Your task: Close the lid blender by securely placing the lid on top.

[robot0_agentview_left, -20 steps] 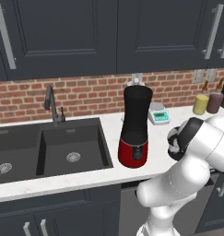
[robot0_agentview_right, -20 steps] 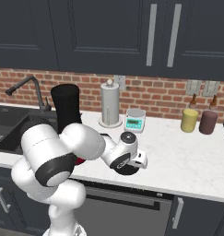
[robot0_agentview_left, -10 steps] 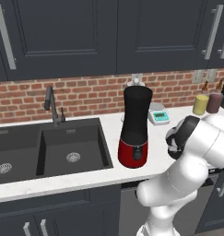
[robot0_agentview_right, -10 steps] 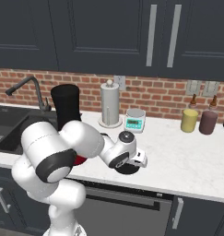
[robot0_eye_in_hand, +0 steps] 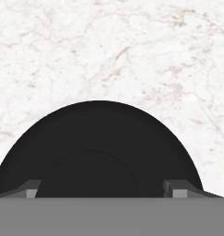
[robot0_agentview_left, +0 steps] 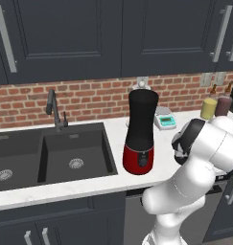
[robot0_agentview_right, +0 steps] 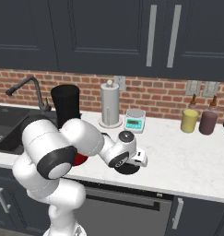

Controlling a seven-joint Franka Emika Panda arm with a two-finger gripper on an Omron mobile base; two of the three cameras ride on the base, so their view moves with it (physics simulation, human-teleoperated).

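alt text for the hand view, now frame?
A flat round black lid with a raised centre lies on white marbled counter, directly below the gripper. Its two finger tips straddle the lid's centre, jaws apart, at the bottom of the picture.

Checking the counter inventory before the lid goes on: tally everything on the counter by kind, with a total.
Blender: 1
Lid: 1
Paper towel holder: 1
Scale: 1
Bottles: 2, yellow bottle and maroon bottle
Total: 6
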